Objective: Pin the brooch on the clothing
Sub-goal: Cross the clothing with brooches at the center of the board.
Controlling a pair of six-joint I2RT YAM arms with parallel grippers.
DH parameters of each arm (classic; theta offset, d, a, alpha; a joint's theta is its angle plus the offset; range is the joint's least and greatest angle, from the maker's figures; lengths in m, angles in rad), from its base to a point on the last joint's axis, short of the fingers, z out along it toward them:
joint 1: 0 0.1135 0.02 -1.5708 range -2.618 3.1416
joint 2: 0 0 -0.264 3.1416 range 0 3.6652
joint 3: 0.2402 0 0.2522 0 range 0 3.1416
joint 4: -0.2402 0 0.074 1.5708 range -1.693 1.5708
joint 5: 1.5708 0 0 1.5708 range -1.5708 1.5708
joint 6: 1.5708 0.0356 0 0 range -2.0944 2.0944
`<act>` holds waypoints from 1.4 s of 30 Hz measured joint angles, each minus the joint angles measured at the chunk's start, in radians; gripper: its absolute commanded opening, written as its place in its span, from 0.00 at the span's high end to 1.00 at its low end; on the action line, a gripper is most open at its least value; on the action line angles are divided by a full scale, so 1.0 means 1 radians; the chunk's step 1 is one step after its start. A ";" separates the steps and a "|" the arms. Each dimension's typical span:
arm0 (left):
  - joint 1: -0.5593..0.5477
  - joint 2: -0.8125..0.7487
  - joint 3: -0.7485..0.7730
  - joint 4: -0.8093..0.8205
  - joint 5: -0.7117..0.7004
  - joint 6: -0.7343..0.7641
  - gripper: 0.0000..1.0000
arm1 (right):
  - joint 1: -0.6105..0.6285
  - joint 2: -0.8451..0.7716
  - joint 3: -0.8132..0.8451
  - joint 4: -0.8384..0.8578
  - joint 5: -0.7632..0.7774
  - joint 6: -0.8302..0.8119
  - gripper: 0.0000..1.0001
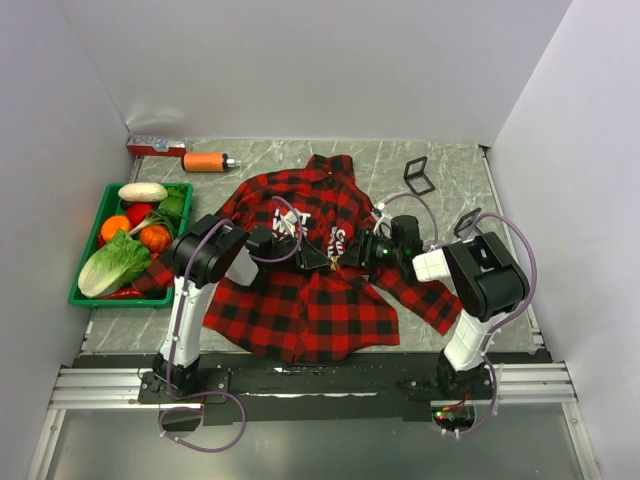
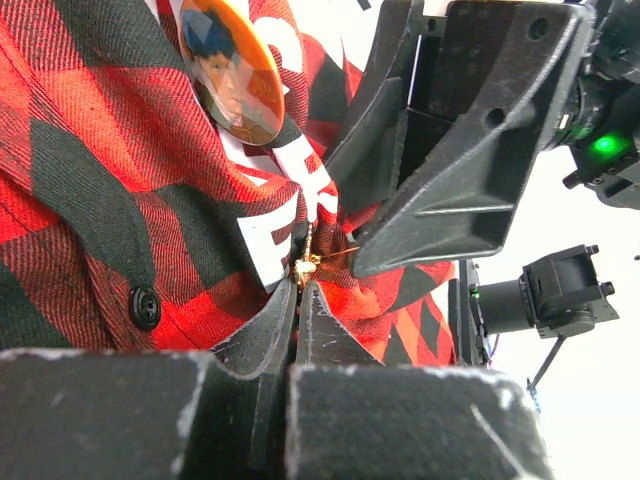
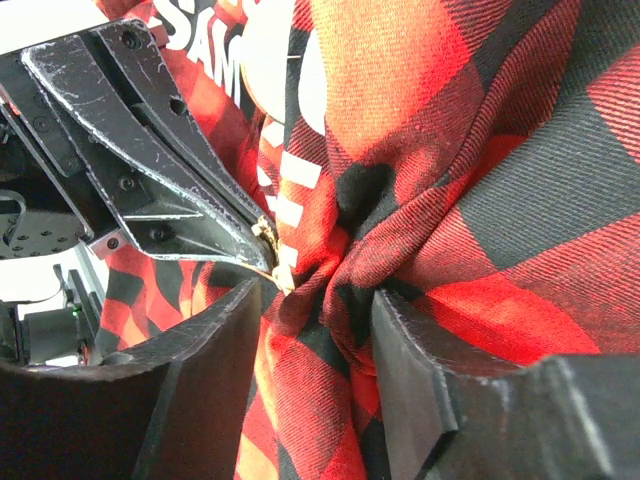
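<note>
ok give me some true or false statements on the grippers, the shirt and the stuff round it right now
1. The left gripper is wide open. False: its fingers are shut together, with a small gold piece at their tips.
2. A round badge with a face on it sits on the shirt. True.
3. The green tray of vegetables is on the right arm's side. False: it is on the left arm's side.
4. A fold of shirt is bunched between the fingers of the right gripper. True.
5. The orange cylinder lies on the shirt. False: it lies on the table behind the tray, apart from the shirt.
</note>
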 measured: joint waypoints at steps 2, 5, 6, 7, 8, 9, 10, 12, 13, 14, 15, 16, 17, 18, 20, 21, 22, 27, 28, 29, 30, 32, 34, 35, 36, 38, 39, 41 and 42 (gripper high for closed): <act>0.002 0.003 0.001 0.005 0.005 -0.004 0.99 | 0.000 0.008 -0.002 0.018 -0.002 0.003 0.50; 0.004 0.007 0.004 0.011 0.013 -0.012 0.99 | 0.000 0.016 -0.005 0.035 -0.002 0.004 0.55; 0.005 0.007 0.005 0.011 0.016 -0.013 0.99 | -0.001 0.019 -0.006 0.039 -0.002 0.003 0.56; 0.005 0.007 0.005 0.011 0.016 -0.014 0.99 | -0.002 0.023 -0.006 0.043 -0.003 0.003 0.56; 0.005 0.007 0.005 0.011 0.018 -0.015 0.99 | -0.003 0.027 -0.006 0.048 -0.005 0.003 0.56; 0.006 0.008 0.005 0.011 0.019 -0.016 0.99 | -0.004 0.030 -0.006 0.052 -0.006 0.004 0.56; 0.007 0.010 0.005 0.012 0.020 -0.021 0.99 | -0.005 0.031 -0.007 0.058 -0.009 0.003 0.56; 0.010 0.015 0.008 0.019 0.027 -0.035 0.99 | -0.005 0.032 -0.014 0.071 -0.010 0.004 0.58; 0.012 0.019 0.011 0.022 0.032 -0.045 0.99 | -0.005 0.032 -0.016 0.074 -0.011 0.004 0.58; 0.013 0.021 0.012 0.026 0.035 -0.051 0.99 | -0.005 0.032 -0.017 0.077 -0.011 0.004 0.58; 0.014 0.022 0.013 0.027 0.037 -0.053 0.99 | -0.005 0.032 -0.018 0.077 -0.012 0.003 0.58; 0.015 0.022 0.013 0.028 0.040 -0.055 0.99 | -0.005 0.032 -0.018 0.077 -0.012 0.003 0.58; 0.015 0.022 0.014 0.028 0.040 -0.055 0.99 | -0.005 0.032 -0.018 0.077 -0.012 0.003 0.58; 0.015 0.022 0.014 0.028 0.041 -0.055 0.99 | -0.005 0.032 -0.018 0.077 -0.012 0.003 0.58; 0.015 0.022 0.014 0.028 0.041 -0.055 0.99 | -0.005 0.033 -0.018 0.078 -0.013 0.003 0.58; 0.015 0.023 0.014 0.028 0.041 -0.055 0.99 | -0.006 0.034 -0.018 0.079 -0.015 0.003 0.58; 0.015 0.023 0.014 0.028 0.041 -0.055 0.99 | -0.006 0.035 -0.018 0.080 -0.016 0.003 0.58; 0.016 0.022 0.016 0.027 0.047 -0.045 0.99 | -0.006 0.047 -0.018 0.099 -0.027 0.008 0.58; 0.016 0.023 0.016 0.027 0.048 -0.043 0.99 | -0.007 0.048 -0.018 0.102 -0.029 0.009 0.58; 0.016 0.023 0.016 0.027 0.048 -0.040 0.99 | -0.006 0.048 -0.018 0.102 -0.029 0.010 0.57; 0.016 0.023 0.017 0.027 0.050 -0.036 0.99 | -0.007 0.048 -0.018 0.102 -0.030 0.011 0.57; 0.016 0.023 0.017 0.026 0.050 -0.035 0.99 | -0.007 0.048 -0.016 0.101 -0.031 0.010 0.57; 0.016 0.023 0.017 0.026 0.051 -0.030 0.99 | -0.007 0.048 -0.016 0.101 -0.031 0.010 0.57; 0.016 0.022 0.018 0.026 0.052 -0.028 0.99 | -0.007 0.048 -0.016 0.100 -0.032 0.010 0.57; 0.016 0.023 0.018 0.026 0.053 -0.026 0.99 | -0.007 0.050 -0.014 0.100 -0.033 0.010 0.57; 0.016 0.023 0.022 0.022 0.056 -0.021 0.99 | -0.007 0.054 -0.011 0.102 -0.039 0.011 0.57; 0.016 0.023 0.024 0.018 0.057 -0.018 0.99 | -0.007 0.057 -0.011 0.106 -0.041 0.013 0.58; 0.016 0.023 0.027 0.013 0.059 -0.018 0.99 | -0.009 0.061 -0.011 0.113 -0.045 0.022 0.58; 0.016 0.023 0.027 0.013 0.059 -0.017 0.99 | -0.009 0.061 -0.011 0.114 -0.045 0.024 0.58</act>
